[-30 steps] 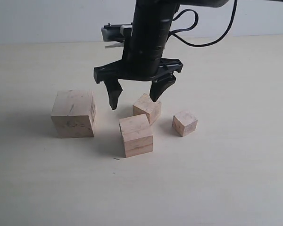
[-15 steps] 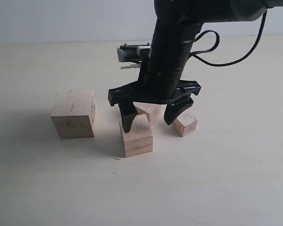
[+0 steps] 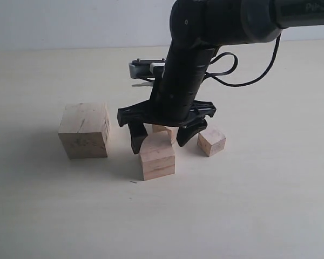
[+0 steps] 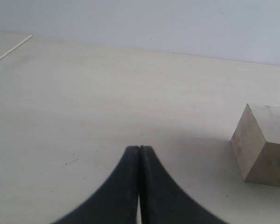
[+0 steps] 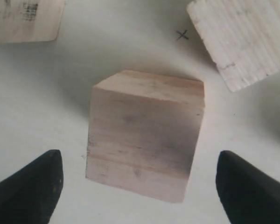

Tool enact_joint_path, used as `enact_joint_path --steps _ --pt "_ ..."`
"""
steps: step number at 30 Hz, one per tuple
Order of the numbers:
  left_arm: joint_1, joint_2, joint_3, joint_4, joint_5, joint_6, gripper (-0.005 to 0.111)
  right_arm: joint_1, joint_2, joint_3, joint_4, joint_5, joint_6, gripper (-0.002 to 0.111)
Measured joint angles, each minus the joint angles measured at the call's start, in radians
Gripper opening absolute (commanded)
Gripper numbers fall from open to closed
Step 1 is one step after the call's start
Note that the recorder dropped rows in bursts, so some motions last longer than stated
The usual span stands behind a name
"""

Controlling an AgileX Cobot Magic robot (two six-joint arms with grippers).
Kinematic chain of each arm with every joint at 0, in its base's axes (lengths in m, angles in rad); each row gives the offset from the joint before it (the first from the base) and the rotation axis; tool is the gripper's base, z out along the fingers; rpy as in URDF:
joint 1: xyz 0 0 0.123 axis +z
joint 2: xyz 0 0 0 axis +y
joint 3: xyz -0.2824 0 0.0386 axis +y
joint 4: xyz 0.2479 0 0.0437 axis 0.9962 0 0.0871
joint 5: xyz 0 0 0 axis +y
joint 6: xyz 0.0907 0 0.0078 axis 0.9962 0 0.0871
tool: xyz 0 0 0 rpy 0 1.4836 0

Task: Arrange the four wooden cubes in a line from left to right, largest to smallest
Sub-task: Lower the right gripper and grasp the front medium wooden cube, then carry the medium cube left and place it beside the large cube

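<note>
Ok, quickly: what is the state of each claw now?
Left claw: closed, empty.
Right claw: open around a cube, not touching it.

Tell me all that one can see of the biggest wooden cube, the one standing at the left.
The biggest cube is pale, unpainted wood with dark smudges on its front face and a thin dark line on top. It stands flat and upright on the table, leftmost of the four and apart from the others. Only the table touches it. The open right claw hangs to its right.
</note>
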Motion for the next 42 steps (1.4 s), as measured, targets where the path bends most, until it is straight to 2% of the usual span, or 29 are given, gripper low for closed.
enact_joint_path --steps 7,14,16,18,21,26,30,34,42 --pt "0.000 0.000 0.000 0.000 0.000 0.000 0.000 0.003 0.023 0.000 0.003 -0.005 0.003 0.084" --pt "0.000 0.000 0.000 0.000 0.000 0.000 0.000 0.052 0.072 -0.018 -0.002 -0.023 0.012 0.084" --pt "0.000 0.000 0.000 0.000 0.000 0.000 0.000 0.052 0.072 -0.018 -0.049 -0.025 0.050 0.083" --pt "0.000 0.000 0.000 0.000 0.000 0.000 0.000 0.052 0.073 -0.018 -0.083 -0.025 0.072 0.076" --pt "0.000 0.000 0.000 0.000 0.000 0.000 0.000 0.052 0.076 -0.018 -0.097 -0.025 0.083 0.060" --pt "0.000 0.000 0.000 0.000 0.000 0.000 0.000 0.052 0.083 -0.021 -0.102 -0.023 0.067 0.024" --pt "0.000 0.000 0.000 0.000 0.000 0.000 0.000 0.052 0.085 -0.028 -0.102 -0.016 -0.016 0.000" --pt "0.000 0.000 0.000 0.000 0.000 0.000 0.000 0.052 0.089 -0.056 -0.106 -0.005 -0.143 0.000" --pt "0.000 0.000 0.000 0.000 0.000 0.000 0.000 0.052 0.089 -0.162 -0.157 -0.038 -0.539 0.000"
